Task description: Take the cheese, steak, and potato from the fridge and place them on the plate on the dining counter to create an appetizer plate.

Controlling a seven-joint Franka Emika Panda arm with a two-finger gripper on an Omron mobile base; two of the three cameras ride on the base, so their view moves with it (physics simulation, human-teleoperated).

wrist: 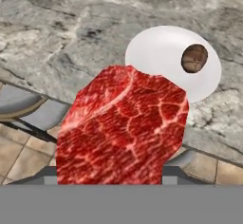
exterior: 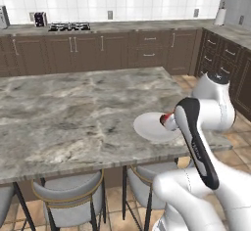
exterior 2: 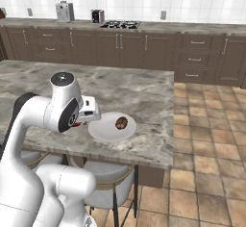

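Note:
My gripper is shut on the steak, a bright red marbled chunk that hides most of the fingers. It hangs over the near edge of the dining counter, just short of the white plate. The potato, a dark brown ball, lies on the plate's far side. From the base, the plate with the potato sits right of my hand, and a bit of steak peeks out under the wrist. The steak also shows at the plate's edge. The cheese and the fridge are out of view.
Grey-cushioned stools stand under the counter's near edge, one directly below my hand. Dark brown wall cabinets with a stovetop run along the back. Tiled floor lies to the island's right.

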